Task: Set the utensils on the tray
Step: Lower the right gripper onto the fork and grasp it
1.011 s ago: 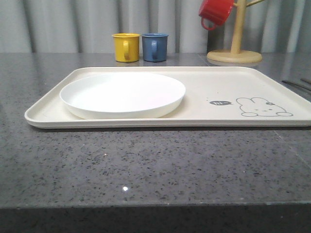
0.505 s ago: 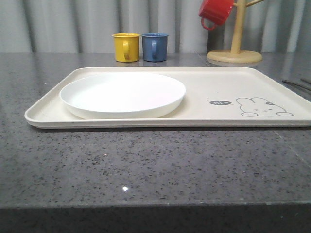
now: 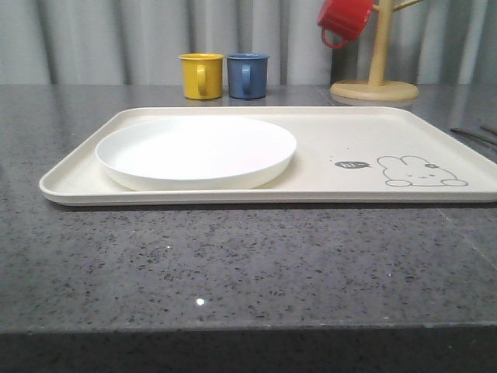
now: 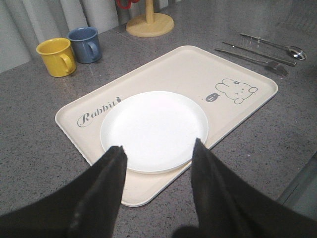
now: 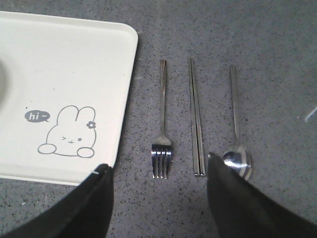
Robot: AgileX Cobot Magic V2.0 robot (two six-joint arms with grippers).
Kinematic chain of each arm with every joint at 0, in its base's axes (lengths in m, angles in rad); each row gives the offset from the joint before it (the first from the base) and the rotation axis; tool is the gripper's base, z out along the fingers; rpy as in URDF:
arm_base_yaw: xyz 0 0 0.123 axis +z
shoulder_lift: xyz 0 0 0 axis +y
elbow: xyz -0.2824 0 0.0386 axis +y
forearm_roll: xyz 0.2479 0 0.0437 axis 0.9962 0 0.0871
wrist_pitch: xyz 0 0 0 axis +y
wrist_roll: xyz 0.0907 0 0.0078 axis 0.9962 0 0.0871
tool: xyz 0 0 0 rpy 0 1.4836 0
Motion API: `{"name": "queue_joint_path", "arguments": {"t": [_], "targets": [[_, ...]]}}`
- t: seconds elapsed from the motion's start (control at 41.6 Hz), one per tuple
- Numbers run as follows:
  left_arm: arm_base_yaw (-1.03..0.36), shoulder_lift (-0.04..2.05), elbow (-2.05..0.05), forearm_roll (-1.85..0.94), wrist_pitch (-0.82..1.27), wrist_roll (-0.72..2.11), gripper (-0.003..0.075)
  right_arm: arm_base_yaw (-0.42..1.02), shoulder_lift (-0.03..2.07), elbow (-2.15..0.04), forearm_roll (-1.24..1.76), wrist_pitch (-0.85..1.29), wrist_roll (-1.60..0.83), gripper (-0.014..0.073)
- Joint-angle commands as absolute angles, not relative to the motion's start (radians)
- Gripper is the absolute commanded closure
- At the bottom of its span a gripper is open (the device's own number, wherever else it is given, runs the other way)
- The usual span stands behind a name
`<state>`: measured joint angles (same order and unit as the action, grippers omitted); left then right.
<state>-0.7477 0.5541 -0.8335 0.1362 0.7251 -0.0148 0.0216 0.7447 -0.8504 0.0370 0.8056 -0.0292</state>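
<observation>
The cream tray (image 3: pixel 365 132) with a rabbit drawing lies on the grey counter; it is also in the left wrist view (image 4: pixel 163 69) and the right wrist view (image 5: pixel 64 59). A silver fork (image 5: pixel 162 124), a pair of chopsticks (image 5: pixel 196 116) and a spoon (image 5: pixel 236 129) lie side by side on the counter beside the tray's rabbit end; the left wrist view shows them too, the fork (image 4: pixel 252 58) nearest the tray. My right gripper (image 5: pixel 158 168) hangs open above the fork's tines, holding nothing. My left gripper (image 4: pixel 158 148) is open over the plate's near edge.
A round white plate (image 3: pixel 196 150) sits on the tray's left half. A yellow mug (image 3: pixel 201 74) and a blue mug (image 3: pixel 248 74) stand behind the tray. A wooden mug stand (image 3: pixel 375 81) with a red mug (image 3: pixel 345 19) is at the back right.
</observation>
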Motion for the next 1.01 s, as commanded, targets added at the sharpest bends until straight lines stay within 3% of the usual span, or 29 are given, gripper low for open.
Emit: {"name": "queue_joint_path", "arguments": {"t": [0.0, 0.457, 0.987], "targets": [[-0.754, 0.558, -0.859, 0.142, 0.646, -0.024, 0.0406, 0.023, 0.843, -0.942, 0.037, 0.774, -0.028, 0.0147], [-0.754, 0.558, -0.859, 0.142, 0.646, -0.024, 0.0406, 0.023, 1.317, -1.238, 0.037, 0.981, -0.028, 0.0147], [-0.754, 0.558, -0.859, 0.142, 0.646, -0.024, 0.0406, 0.023, 1.637, -1.449, 0.000, 1.091, -0.028, 0.0148]]}}
